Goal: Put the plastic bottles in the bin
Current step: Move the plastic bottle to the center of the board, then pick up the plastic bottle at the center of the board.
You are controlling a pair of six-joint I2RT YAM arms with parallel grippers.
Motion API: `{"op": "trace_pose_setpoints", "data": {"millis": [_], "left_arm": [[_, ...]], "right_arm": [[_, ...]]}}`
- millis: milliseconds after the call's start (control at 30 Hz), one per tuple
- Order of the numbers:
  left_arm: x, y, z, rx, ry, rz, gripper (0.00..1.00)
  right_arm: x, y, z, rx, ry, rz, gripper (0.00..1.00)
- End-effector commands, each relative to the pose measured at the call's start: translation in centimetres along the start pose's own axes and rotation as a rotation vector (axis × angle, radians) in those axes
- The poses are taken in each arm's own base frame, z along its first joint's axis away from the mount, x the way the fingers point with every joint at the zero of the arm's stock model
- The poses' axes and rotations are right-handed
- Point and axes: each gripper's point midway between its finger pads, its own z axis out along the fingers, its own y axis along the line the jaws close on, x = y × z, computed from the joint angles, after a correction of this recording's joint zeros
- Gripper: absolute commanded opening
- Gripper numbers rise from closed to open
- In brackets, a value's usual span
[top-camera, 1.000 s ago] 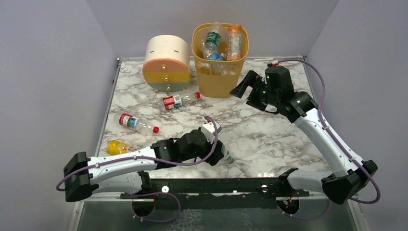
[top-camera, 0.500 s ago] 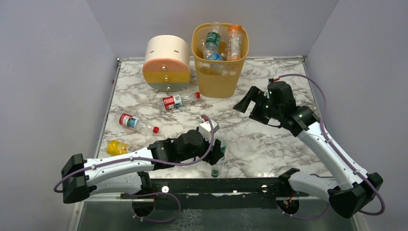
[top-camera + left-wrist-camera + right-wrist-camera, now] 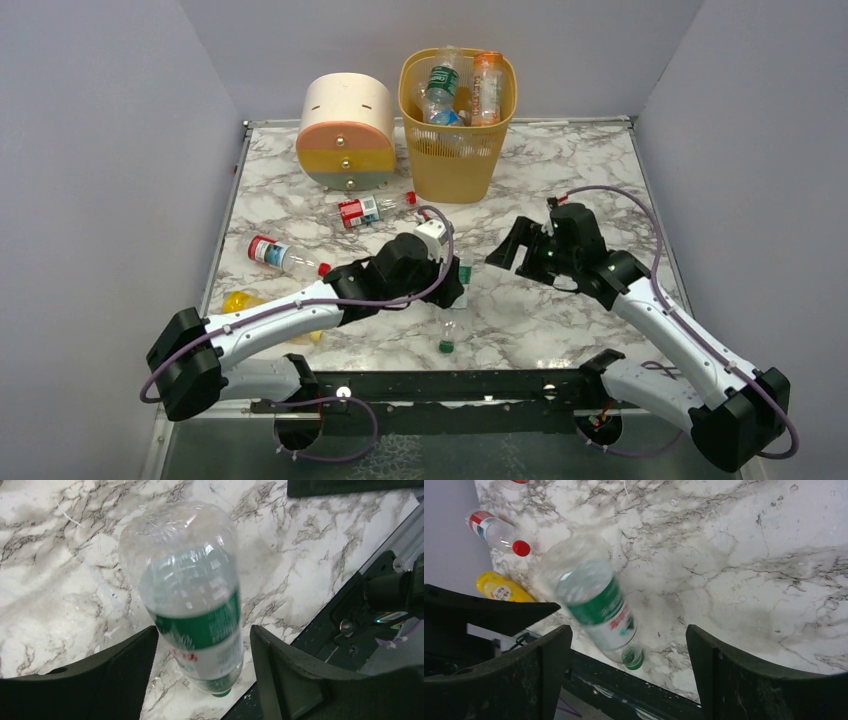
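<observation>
A clear bottle with a green label and green cap [image 3: 451,315] hangs cap-down near the table's front edge, blurred between the fingers of my left gripper [image 3: 452,285]. In the left wrist view the bottle [image 3: 192,605] sits between the spread jaws of that gripper [image 3: 202,645], with a gap beside it. My right gripper [image 3: 505,250] is open and empty, just right of it; its view shows the same bottle [image 3: 594,600] between its fingers [image 3: 629,645], lower down. The yellow bin [image 3: 457,165] at the back holds several bottles [image 3: 440,85].
Two red-labelled bottles [image 3: 365,210] [image 3: 285,257] and a yellow bottle [image 3: 240,305] lie on the left of the table. The round cream-orange-green drawer unit [image 3: 345,130] stands left of the bin. The black front rail [image 3: 450,385] runs just below the bottle.
My left gripper moved away from the front edge; the green-labelled bottle swung from lying to cap-down. My right arm came down and nearer, toward the bottle.
</observation>
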Motion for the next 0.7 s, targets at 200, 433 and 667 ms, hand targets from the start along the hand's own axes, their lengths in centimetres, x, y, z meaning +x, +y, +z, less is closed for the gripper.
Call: {"op": "trace_pose_setpoints", "data": {"millis": [200,433,667], "left_arm": [[-3.2,-2.7,0.8,0.178,0.032,-0.045,0.73],[-3.3,-1.4,0.4,0.124,0.015,-0.079,0.75],[-3.4,0.0,-2.5,0.048,-0.021,-0.138,0.79]], "right_arm": [[2.0,-0.7,1.5,-0.099,0.002,-0.085,0.83],[2.0,-1.5,3.2,-0.039,0.039,-0.081,0.85],[-0.5,-1.7,6.6,0.072,0.034,-0.071,0.87]]}}
